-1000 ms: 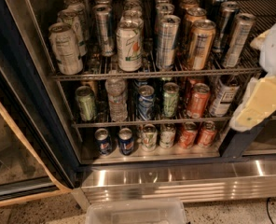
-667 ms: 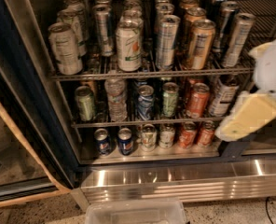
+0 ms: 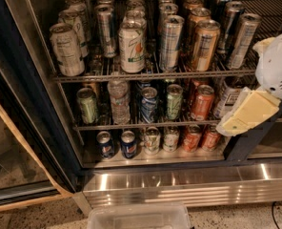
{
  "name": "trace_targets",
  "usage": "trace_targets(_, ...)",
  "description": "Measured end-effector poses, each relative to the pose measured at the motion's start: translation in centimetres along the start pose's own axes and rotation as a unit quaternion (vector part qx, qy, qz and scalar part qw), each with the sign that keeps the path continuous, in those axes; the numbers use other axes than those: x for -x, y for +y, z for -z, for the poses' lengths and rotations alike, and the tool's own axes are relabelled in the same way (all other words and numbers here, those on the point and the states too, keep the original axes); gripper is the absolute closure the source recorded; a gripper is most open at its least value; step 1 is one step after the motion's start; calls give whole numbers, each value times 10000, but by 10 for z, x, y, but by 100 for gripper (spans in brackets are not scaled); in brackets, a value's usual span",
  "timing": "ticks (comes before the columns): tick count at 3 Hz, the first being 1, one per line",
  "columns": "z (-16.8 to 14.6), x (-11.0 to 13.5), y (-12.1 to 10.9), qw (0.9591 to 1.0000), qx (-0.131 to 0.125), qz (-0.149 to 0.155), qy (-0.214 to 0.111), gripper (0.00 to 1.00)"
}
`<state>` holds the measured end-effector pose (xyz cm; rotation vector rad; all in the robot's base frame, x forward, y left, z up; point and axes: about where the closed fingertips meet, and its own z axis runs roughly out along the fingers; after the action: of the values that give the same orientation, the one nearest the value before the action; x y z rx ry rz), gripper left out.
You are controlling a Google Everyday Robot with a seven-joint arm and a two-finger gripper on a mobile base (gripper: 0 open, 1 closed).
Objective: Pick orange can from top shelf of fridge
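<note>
Item: fridge (image 3: 179, 187), glass door (image 3: 17, 147) standing open at the left, three levels stocked in front-to-back files so that each front can faces the opening. Top shelf (image 3: 107, 76), front row from the left: a pale can (image 3: 67, 49), a 7UP can (image 3: 131, 46), a tall silver can (image 3: 170, 42), then the orange can (image 3: 203, 44), upright just behind the front rail with its white label panel turned partly toward me and more tall silver cans to its right. It stands close between its neighbours, so I judge the grasp must come straight in from the front. Gripper (image 3: 248, 112): at the right edge of view, in front of the fridge at the level of the middle rack, below and right of the orange can and well apart from it; it is spread wide. Middle rack: a water bottle (image 3: 118, 99) and a shorter red-orange can (image 3: 202, 101), not the target. Floor: a clear plastic bin (image 3: 141, 216) before the steel base.
</note>
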<state>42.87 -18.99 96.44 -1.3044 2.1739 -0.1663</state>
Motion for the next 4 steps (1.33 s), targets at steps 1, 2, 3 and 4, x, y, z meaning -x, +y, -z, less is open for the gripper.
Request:
trace_targets(1,8,3,3,9991,-200,-295,-240,0)
trace_targets(2,14,7,5,9934,-659,-788,-513,0)
trace_targets(3,19,19,-2,9824,-1089,-1190,-936,0)
trace_targets(4,19,19,-2,9824,-1090,-1190,-937,0)
